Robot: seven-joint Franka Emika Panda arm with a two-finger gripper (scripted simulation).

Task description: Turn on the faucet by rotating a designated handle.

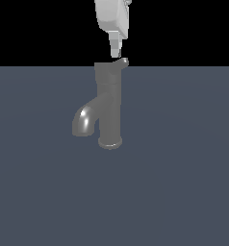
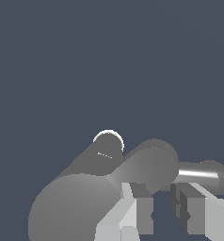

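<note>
Exterior view: the faucet (image 1: 109,108) is seen upright on the grey worktop (image 1: 184,168), directly below the end effector (image 1: 116,49). It is judged rigid, fixed at its base and smooth, likely slippery metal. The handle (image 1: 110,71) caps the column; its thin lever tip, just beneath the fingertips, is judged the best place to push, giving most leverage. The arm descends from above, fingers pointing down.

Wrist view: the lever (image 2: 198,173) lies close by the fingers (image 2: 137,207). A narrow gap is seen between them, nothing held. The spout (image 2: 107,146) lies beyond.
</note>
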